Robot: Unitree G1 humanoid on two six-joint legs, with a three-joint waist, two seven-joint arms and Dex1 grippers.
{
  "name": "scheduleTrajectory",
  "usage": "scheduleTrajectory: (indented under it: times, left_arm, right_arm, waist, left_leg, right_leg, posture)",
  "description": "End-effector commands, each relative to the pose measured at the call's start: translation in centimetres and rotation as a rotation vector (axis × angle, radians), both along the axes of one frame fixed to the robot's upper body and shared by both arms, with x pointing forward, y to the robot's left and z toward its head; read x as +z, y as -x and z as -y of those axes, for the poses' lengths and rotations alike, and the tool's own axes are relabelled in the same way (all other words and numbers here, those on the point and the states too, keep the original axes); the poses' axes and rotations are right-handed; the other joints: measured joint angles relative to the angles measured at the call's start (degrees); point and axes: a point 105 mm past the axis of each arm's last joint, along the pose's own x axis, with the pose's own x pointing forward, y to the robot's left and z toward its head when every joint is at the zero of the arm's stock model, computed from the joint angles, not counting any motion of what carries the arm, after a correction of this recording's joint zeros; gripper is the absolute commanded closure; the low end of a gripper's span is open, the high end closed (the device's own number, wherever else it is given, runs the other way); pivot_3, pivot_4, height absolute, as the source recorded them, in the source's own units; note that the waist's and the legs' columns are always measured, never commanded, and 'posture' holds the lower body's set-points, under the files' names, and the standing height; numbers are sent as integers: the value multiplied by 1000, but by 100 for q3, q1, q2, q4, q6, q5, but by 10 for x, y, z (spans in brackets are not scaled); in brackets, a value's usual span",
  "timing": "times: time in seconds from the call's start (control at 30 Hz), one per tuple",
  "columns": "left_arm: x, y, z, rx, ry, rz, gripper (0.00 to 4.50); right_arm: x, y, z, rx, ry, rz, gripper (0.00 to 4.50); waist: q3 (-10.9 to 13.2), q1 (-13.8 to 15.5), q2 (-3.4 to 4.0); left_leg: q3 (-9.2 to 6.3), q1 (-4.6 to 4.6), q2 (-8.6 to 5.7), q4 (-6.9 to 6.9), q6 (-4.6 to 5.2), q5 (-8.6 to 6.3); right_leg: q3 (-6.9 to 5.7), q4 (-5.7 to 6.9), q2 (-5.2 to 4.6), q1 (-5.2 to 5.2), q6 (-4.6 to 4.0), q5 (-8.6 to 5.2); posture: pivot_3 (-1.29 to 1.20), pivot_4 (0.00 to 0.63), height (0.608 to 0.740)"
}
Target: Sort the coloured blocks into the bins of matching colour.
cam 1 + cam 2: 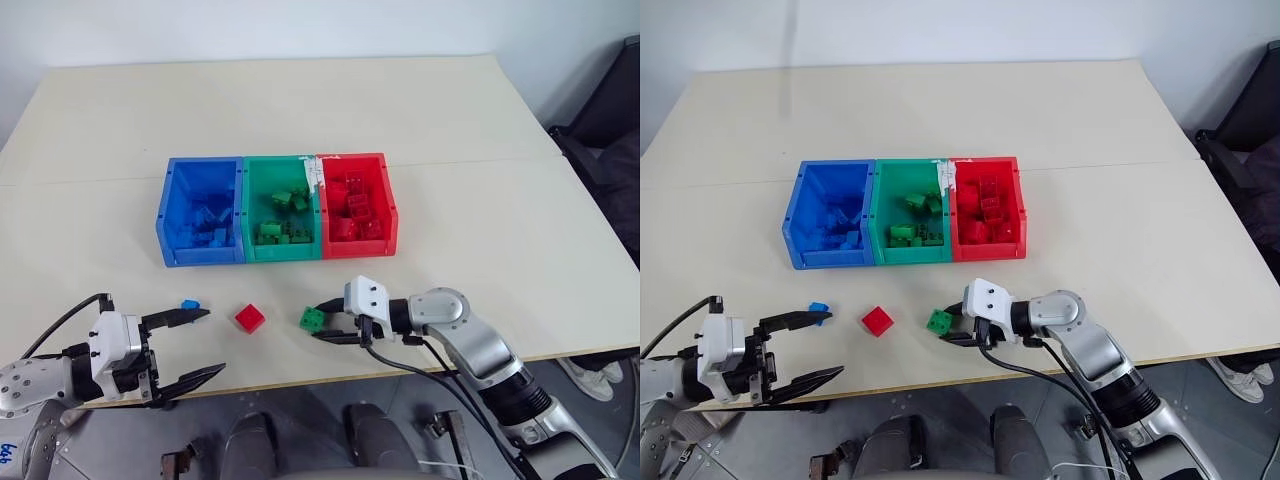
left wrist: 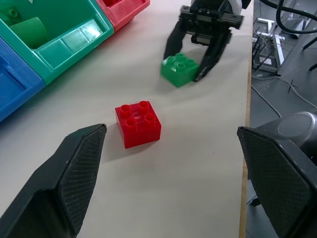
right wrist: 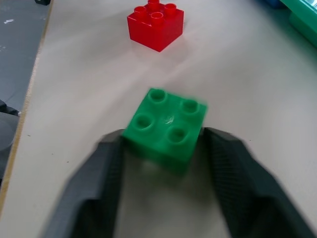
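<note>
Beige tabletop (image 1: 470,230) | our right gripper (image 1: 335,320) pinches the small green studded plastic brick (image 1: 312,319), green open-topped plastic bin (image 1: 281,212) straight beyond it | left gripper (image 1: 190,346) agape, farther off

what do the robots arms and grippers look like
Both arms are silver-grey metal with black joints and loose black cables. Each wrist carries a white block. The left gripper and right gripper each have two black tapered fingers with cross-hatched textured pads.
</note>
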Motion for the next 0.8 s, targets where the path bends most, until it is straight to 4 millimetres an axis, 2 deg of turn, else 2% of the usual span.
scheduleTrajectory:
  times: [0.03,0.13,0.2,0.3,0.47,0.57,0.7,0.8]
  left_arm:
    - [11,-2,6,-7,25,49,0]
    - [15,-5,8,19,55,67,0]
    - [18,-7,8,57,86,82,0]
    - [28,-13,5,174,179,121,0]
    - [40,-20,-2,311,285,167,0]
    - [43,-22,-4,349,308,182,0]
    - [42,-22,-4,354,299,185,0]
    - [43,-23,-4,353,291,192,0]
  right_arm:
    - [16,-4,1,-2,-56,48,3097]
    - [32,-6,2,15,-118,68,3097]
    - [48,-15,3,-21,-165,79,3097]
    - [85,-38,0,-115,-286,96,3097]
    - [127,-72,-10,-250,-383,152,3097]
    - [139,-89,-16,-293,-388,194,3097]
    - [142,-107,-19,-338,-370,215,3097]
    - [143,-109,-21,-331,-371,223,2056]
  waist:
    - [0,3,0]
    - [0,-1,0]
    - [0,-5,0]
    - [1,-32,1]
    - [1,-22,1]
    - [1,-29,1]
    - [1,-32,1]
    - [1,-45,1]
  left_leg:
    - [0,0,0,1,0,0]
    - [0,-1,0,1,0,0]
    - [0,0,0,1,1,0]
    - [1,0,2,3,1,0]
    - [-3,-1,8,3,0,0]
    - [-1,-2,7,2,-3,-2]
    - [6,-6,7,0,-4,-2]
    - [12,-19,8,0,-4,-2]
  right_leg:
    - [0,0,0,0,0,0]
    - [0,0,0,0,0,0]
    - [0,1,0,0,0,0]
    - [2,5,0,-2,1,0]
    - [-1,12,4,-5,2,1]
    - [-1,14,3,-9,2,1]
    - [-1,20,2,-23,2,1]
    - [-1,33,2,-46,2,1]
  posture:
    - [0,150,740]
    - [0,150,740]
    - [0,150,740]
    - [0,150,740]
    - [0,150,740]
    - [0,150,740]
    - [0,150,740]
    - [0,150,740]
